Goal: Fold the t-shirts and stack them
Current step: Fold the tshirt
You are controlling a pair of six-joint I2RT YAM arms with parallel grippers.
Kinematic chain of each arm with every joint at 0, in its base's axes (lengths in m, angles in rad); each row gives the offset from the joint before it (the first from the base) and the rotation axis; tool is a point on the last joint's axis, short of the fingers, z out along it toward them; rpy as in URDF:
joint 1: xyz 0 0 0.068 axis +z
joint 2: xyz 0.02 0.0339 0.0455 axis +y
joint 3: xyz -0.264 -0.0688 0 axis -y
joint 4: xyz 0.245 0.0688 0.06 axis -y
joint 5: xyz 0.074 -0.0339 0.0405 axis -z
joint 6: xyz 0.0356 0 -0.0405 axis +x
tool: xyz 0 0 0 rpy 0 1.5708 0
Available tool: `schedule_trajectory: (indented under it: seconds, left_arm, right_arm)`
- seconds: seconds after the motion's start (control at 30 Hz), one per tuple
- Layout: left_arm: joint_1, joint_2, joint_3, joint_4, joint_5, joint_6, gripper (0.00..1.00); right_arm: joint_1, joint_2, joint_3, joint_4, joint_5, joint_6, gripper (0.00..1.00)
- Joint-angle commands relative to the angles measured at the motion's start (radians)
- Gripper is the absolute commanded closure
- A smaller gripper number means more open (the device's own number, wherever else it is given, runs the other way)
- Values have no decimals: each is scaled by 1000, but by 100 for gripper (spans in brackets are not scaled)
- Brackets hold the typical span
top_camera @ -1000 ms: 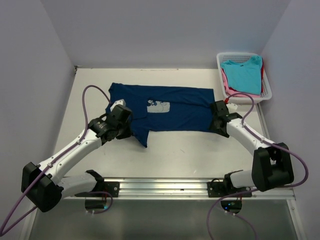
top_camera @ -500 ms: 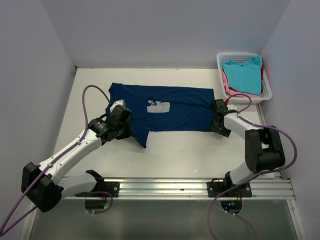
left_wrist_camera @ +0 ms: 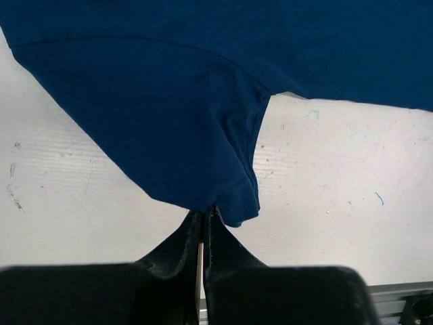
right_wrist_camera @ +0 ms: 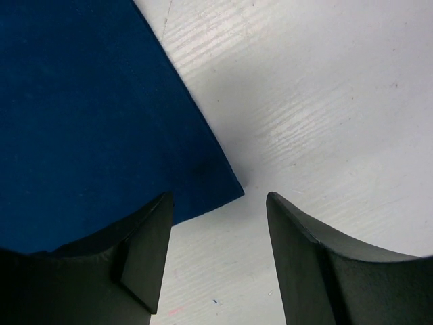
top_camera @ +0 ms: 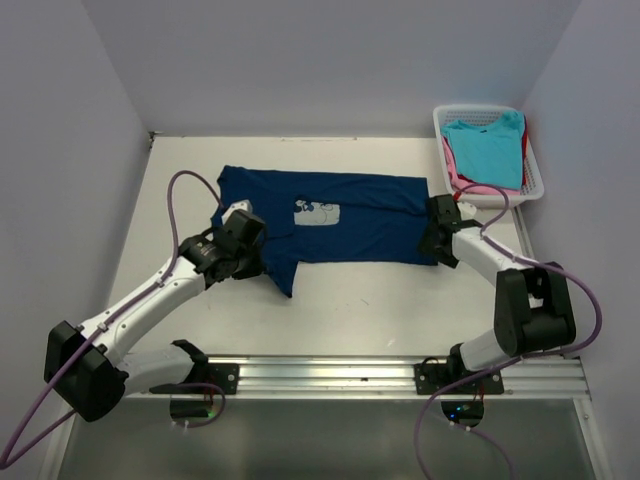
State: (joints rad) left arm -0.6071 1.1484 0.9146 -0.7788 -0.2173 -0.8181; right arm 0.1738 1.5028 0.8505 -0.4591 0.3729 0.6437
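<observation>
A navy t-shirt point(top_camera: 370, 220) with a pale chest print point(top_camera: 318, 212) lies spread flat on the white table, with its collar end to the left. My left gripper point(top_camera: 262, 265) is shut on the hem of its near sleeve point(left_wrist_camera: 230, 196), and the fabric point(left_wrist_camera: 169, 101) fans away from the pinched jaws point(left_wrist_camera: 205, 215). At the shirt's right near corner point(right_wrist_camera: 226, 186), my right gripper point(top_camera: 433, 250) is open. Its two fingertips point(right_wrist_camera: 218, 196) straddle that corner just above the table, with nothing between them. More t-shirts sit in the basket, with a turquoise one point(top_camera: 487, 148) on top, a pink edge point(top_camera: 452, 168) and a red edge point(top_camera: 525, 150).
A white lattice basket point(top_camera: 441, 125) stands at the back right corner against the wall. White walls close in the left, back and right sides. A metal rail point(top_camera: 330, 372) runs along the near edge between the arm bases. Bare table point(top_camera: 400, 300) lies in front of the shirt.
The right arm's elbow has swung inward and back, and its gripper shifted slightly at the shirt's corner. The left gripper holds the sleeve in almost the same place.
</observation>
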Motion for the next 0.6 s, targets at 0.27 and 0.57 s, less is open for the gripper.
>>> schedule_trajectory:
  seconds: [0.27, 0.57]
  left_arm:
    - [-3, 4, 15, 12, -2, 10, 99]
    - [-3, 1, 15, 4, 3, 8, 99]
  right_arm:
    - [-3, 117, 51, 31, 15, 17, 42]
    - [-3, 99, 1, -7, 12, 65, 58]
